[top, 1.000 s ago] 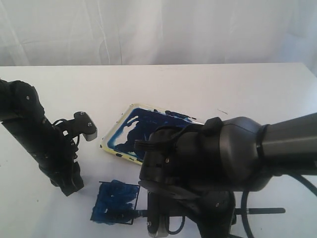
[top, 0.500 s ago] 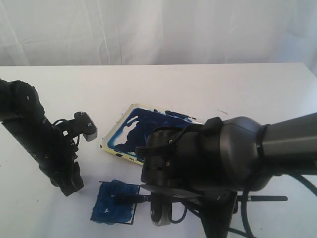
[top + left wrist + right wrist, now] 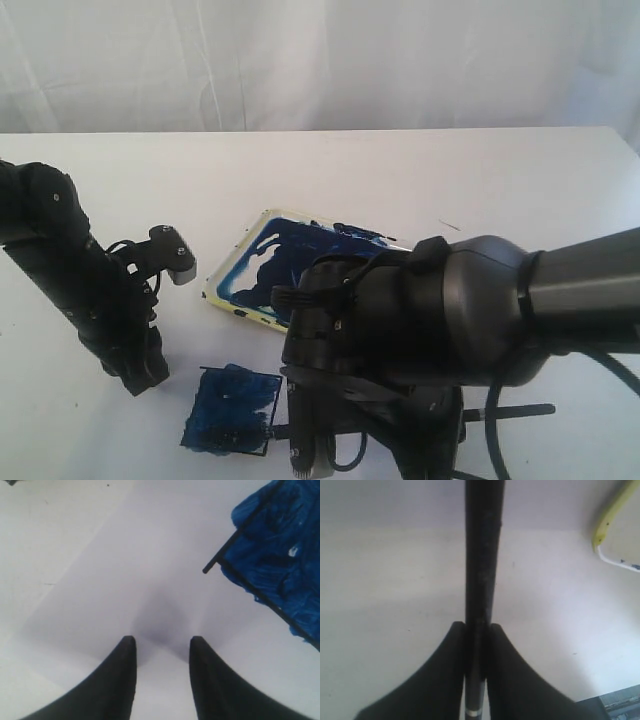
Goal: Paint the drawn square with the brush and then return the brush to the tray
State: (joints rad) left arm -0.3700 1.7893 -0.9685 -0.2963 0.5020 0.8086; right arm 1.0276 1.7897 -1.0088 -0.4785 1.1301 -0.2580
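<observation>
There is one white table [image 3: 400, 170]. On it are one paint tray [image 3: 226, 265] and one drawn square [image 3: 228, 410]; one black paintbrush [image 3: 525, 409] is held in the right hand above it. There are two dark robot arms, the left arm [image 3: 80, 280] and the right arm [image 3: 470, 310]. Each arm ends in one hand, so there are two hands, the left hand [image 3: 161, 642] and the right hand [image 3: 477, 626]. Each hand has two black fingers [image 3: 125, 680], four altogether. One white curtain [image 3: 320, 60] hangs at the far side.

Exterior camera: high, tilted down over table [image 3: 400, 170]; right arm [image 3: 450, 320] close at 5 o'clock. Wrist cameras low over table: left shares drawn square [image 3: 280, 565], right shares tray [image 3: 610, 517].
</observation>
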